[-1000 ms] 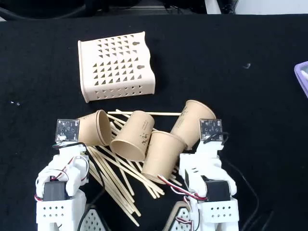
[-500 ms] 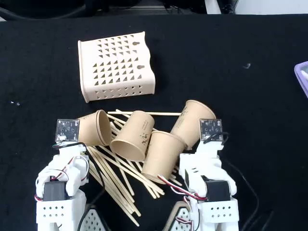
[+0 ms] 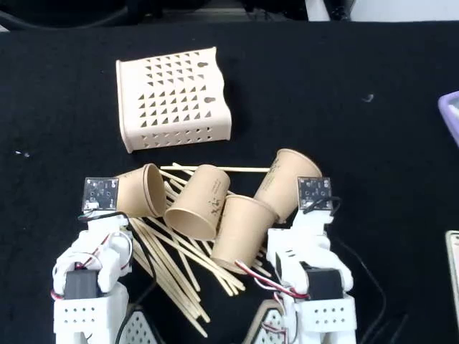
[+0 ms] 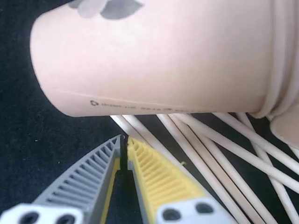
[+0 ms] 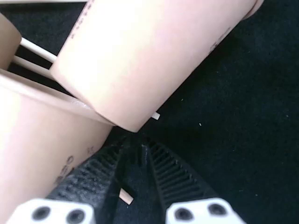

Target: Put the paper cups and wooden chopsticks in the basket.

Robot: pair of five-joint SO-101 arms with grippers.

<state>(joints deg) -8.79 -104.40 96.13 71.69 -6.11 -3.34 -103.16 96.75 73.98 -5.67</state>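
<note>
Several paper cups lie on their sides in a row on the black table: one at the left (image 3: 140, 190), two in the middle (image 3: 199, 201) (image 3: 242, 231), one at the right (image 3: 287, 183). Wooden chopsticks (image 3: 172, 258) fan out beneath them, and a single one (image 3: 215, 169) lies crosswise behind. The cream basket (image 3: 174, 100) lies tipped over farther back. My left gripper (image 4: 124, 142) is shut and empty, its tips just short of the left cup (image 4: 154, 56) and over chopsticks (image 4: 210, 154). My right gripper (image 5: 138, 142) is shut and empty at the base of the right cup (image 5: 154, 51).
The left arm (image 3: 93, 258) and right arm (image 3: 308, 265) stand at the near edge, either side of the pile. A purple thing (image 3: 450, 115) and a pale flat thing (image 3: 453, 265) sit at the right edge. Bare black cloth stretches right of the basket.
Both arms, the cups and the chopsticks have kept still. The purple thing is still at the right edge, and a pale flat thing has appeared at the lower right edge.
</note>
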